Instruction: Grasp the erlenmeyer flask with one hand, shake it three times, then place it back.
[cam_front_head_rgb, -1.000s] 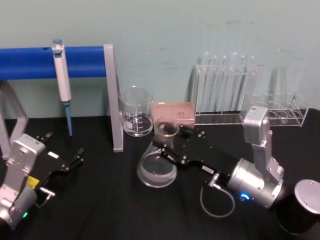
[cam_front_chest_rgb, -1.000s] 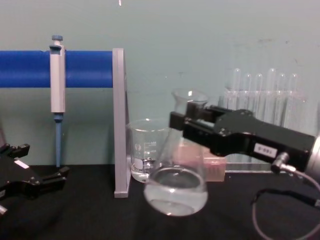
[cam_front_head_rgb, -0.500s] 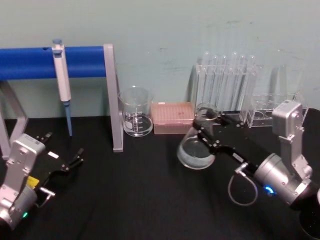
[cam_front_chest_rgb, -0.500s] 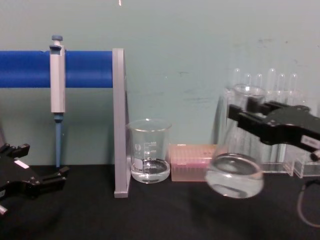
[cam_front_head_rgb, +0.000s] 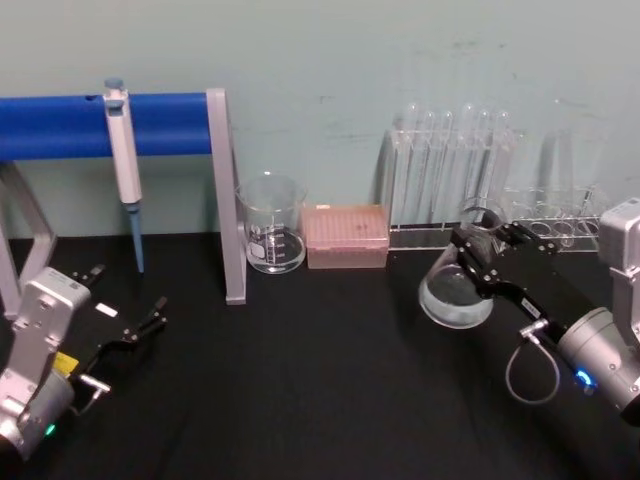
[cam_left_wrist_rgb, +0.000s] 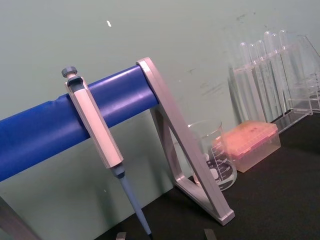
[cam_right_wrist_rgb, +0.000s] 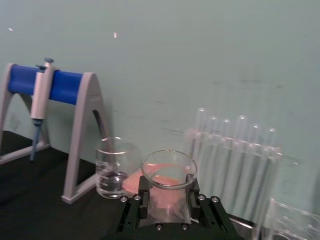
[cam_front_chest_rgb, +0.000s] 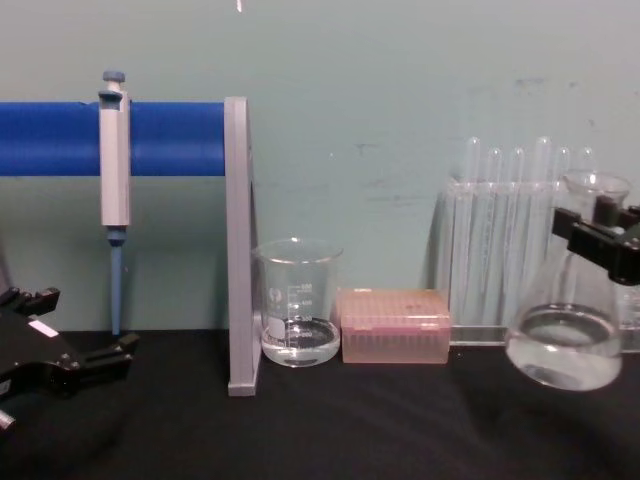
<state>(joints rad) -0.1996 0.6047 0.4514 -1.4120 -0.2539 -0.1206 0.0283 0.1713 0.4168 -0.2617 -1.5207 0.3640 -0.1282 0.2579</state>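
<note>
My right gripper (cam_front_head_rgb: 484, 241) held the flask (cam_front_head_rgb: 457, 290) by its neck, lifted off the black table (cam_front_head_rgb: 300, 390) at my right side.

My two black fingers were clamped on the narrow neck just below the flared rim, one on each side. The wide round base hung beneath them, tilted, with a little clear liquid pooled at the bottom. The flask hung in front of the rack of test tubes (cam_front_head_rgb: 455, 180), well apart from the beaker (cam_front_head_rgb: 272, 228) and the pink box (cam_front_head_rgb: 346, 236). I judged it thin, smooth glass: light, stiff, breakable and slippery, so the neck under the rim looked the safest place to hold, and the grip firm rather than hard. My left gripper (cam_front_head_rgb: 130, 296) rested low at my left, its fingers apart, holding nothing.
</note>
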